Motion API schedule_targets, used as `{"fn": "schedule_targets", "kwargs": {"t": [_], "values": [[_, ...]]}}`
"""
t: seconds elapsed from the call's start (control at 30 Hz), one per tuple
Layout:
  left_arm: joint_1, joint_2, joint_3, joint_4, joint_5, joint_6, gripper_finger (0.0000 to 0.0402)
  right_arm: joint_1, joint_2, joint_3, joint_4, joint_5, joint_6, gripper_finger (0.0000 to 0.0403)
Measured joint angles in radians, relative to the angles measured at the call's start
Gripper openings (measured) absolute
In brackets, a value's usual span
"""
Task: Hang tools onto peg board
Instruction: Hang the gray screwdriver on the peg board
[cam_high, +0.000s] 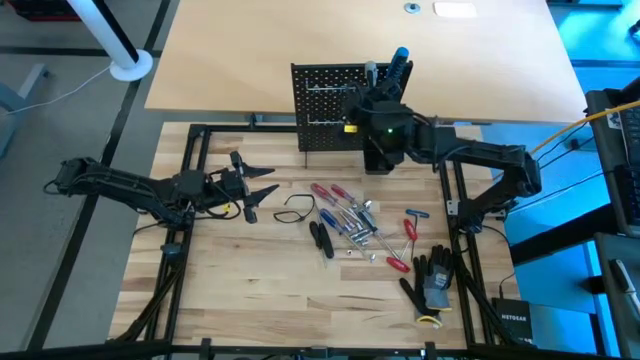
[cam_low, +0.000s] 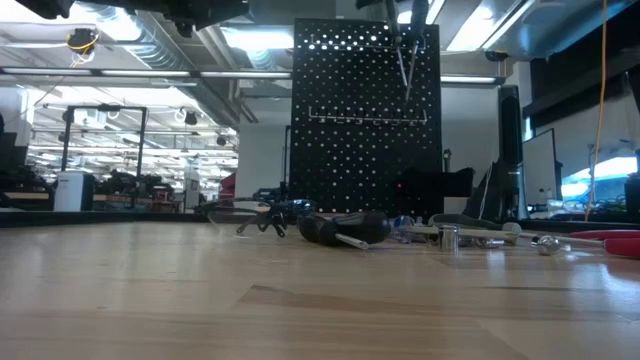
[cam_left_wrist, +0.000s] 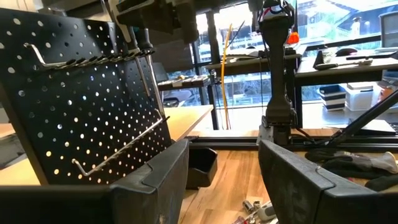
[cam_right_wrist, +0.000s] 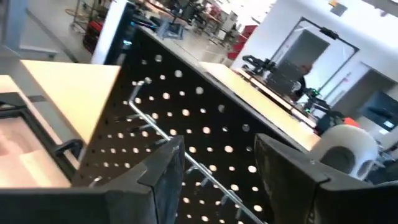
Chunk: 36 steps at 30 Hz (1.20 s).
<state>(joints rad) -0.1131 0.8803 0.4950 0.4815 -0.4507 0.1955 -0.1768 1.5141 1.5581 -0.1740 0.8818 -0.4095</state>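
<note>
Your right end effector (cam_high: 372, 92) is up at the peg board (cam_high: 325, 105), over its right edge near the top, and its fingers (cam_right_wrist: 158, 177) stand apart with nothing between them; through that gap in the right wrist view you see only the perforated panel and one of its wire hooks (cam_right_wrist: 165, 140). A blue-handled tool (cam_high: 400, 65) sits just behind that arm at the board's top right corner, but you cannot tell from these views what carries it.

Your left end effector (cam_high: 262, 187) waits well to the left of the board, raised over the desk (cam_high: 240, 290), also spread open and empty.

The peg board stands upright at the far middle of the desk. From the low view a thin metal shaft (cam_low: 403, 65) hangs near its upper right. The rest of the tools (cam_high: 350, 225) lie loose in a scatter on the desk in front of the board: red-handled screwdrivers, black-handled screwdrivers (cam_high: 321, 238) and bare metal shafts. A pair of black gloves (cam_high: 432, 282) lies near the desk's right front corner, apart from the tools.
</note>
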Motion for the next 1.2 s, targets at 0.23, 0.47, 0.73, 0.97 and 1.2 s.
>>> {"fn": "schedule_targets", "kwargs": {"t": [0.23,0.47,0.73,0.97,1.2], "values": [[0.000,0.000,0.000,0.000,0.000,-0.004,0.0184,-0.016,0.002,0.000,-0.012,0.119,-0.003,0.0198],[0.002,0.000,0.000,0.000,0.000,-0.004,0.0184,-0.013,0.002,0.000,-0.013,0.188,-0.040,0.0198],[0.001,0.000,0.000,0.000,0.000,-0.005,0.0184,-0.013,0.002,0.000,-0.012,0.236,-0.037,0.0198],[0.001,0.000,0.000,-0.001,0.000,-0.005,0.0184,-0.012,0.000,0.000,-0.015,0.241,-0.039,0.0198],[0.001,0.000,0.000,-0.001,0.000,-0.005,0.0184,0.058,0.000,0.000,-0.012,0.226,-0.057,0.0198]]}}
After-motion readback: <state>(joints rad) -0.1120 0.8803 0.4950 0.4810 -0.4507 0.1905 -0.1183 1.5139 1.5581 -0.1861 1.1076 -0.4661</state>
